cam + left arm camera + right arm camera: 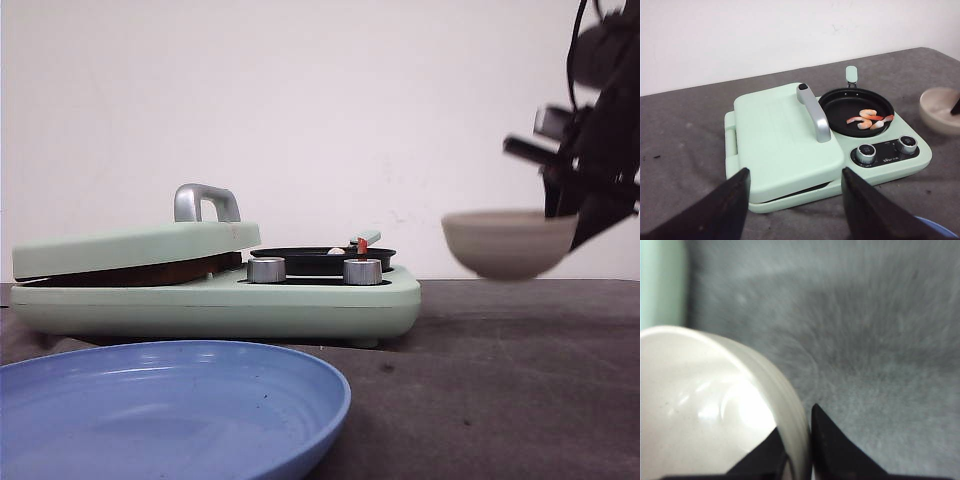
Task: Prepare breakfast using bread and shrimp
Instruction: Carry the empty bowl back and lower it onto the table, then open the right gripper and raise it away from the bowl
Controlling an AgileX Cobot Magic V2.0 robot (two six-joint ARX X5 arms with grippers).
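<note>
Shrimp (870,119), about three you can count, in the black pan (840,107), right gripper (799,450) pinching one beige bowl (510,243) by its rim, aloft, left gripper (795,200) spread wide, empty, bread hidden from you.

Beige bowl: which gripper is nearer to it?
Right. The right gripper is clamped on the beige bowl's rim, holding it above the table. The left gripper hovers open in front of the green cooker, away from the bowl.
</note>
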